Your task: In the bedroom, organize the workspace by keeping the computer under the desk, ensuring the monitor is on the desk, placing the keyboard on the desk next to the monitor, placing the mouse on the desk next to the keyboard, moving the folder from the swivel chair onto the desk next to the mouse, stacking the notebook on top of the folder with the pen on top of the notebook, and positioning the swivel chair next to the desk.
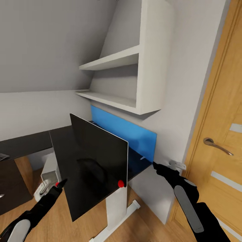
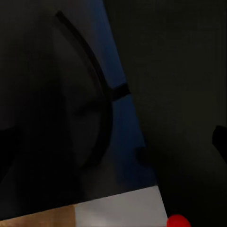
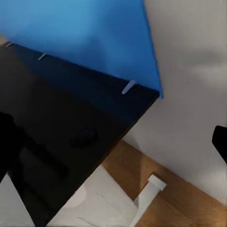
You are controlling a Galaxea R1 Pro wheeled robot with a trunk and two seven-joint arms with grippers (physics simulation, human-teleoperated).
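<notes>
A black monitor (image 1: 95, 164) leans tilted at the front edge of the black desk (image 1: 137, 164), which has a blue back panel (image 1: 124, 129) and white legs. I cannot tell whether the monitor rests on the desk. My left gripper (image 1: 59, 184) sits at the desk's left edge. In the left wrist view the dark monitor (image 2: 179, 94) and its curved stand (image 2: 97, 85) are very close, with the fingers (image 2: 219, 140) spread apart. My right gripper (image 1: 157, 166) hovers open at the desk's right corner (image 3: 142, 101), with nothing between its fingers (image 3: 220, 142).
White wall shelves (image 1: 117, 60) hang above the desk. A wooden door (image 1: 222, 134) with a metal handle (image 1: 216, 145) stands close on the right. A dark cabinet (image 1: 13, 168) is at the left. A white box shape (image 1: 50, 171) sits under the desk's left side.
</notes>
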